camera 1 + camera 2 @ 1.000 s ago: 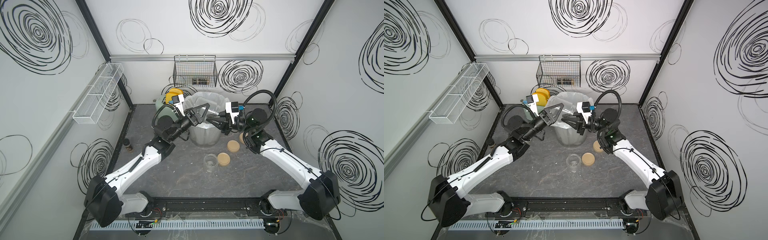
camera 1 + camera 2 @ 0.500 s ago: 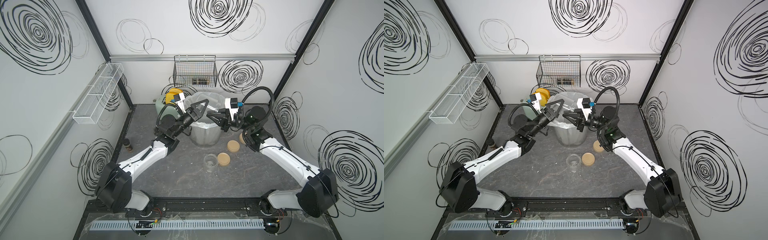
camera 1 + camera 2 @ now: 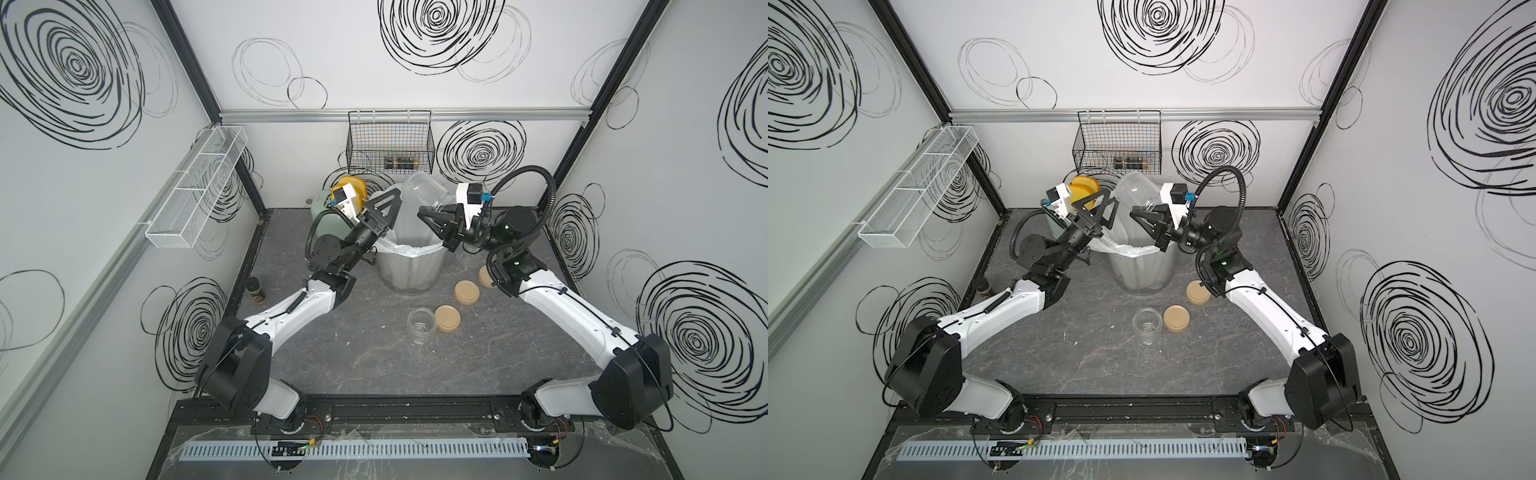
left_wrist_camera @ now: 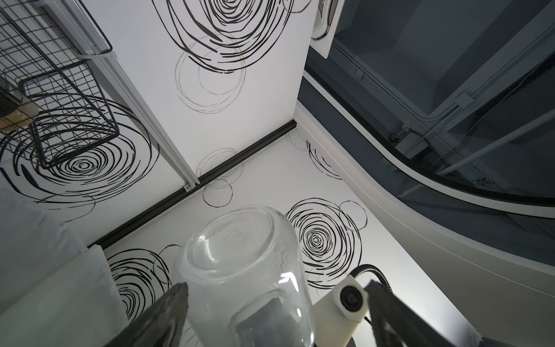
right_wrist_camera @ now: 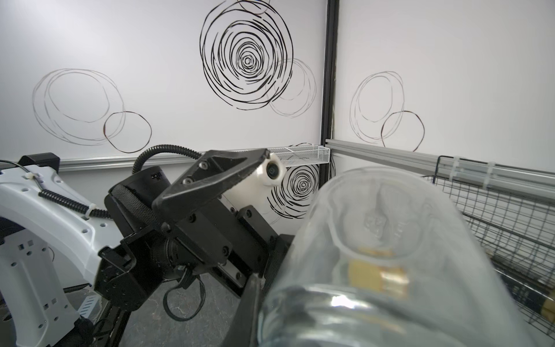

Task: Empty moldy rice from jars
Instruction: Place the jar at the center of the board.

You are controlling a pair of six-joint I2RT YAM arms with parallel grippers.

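Here the right tool point(image 3: 429, 220) is clamped near the mouth of a clear jar point(image 3: 422, 194) that rises base-up from it, tilted over the lined bin point(image 3: 411, 272) below, no rice visible inside, while the left tool point(image 3: 390, 211), jaws spread wide and empty, flanks it.

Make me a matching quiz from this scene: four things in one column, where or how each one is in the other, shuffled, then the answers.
1 raised jar
2 standing jar
3 spice shaker
4 left claw

A wide open
B lidless on the table beside a tan lid
C gripped by the right claw, base up, above the bin
D alone at the table's edge

Pairs: 1-C, 2-B, 3-D, 4-A
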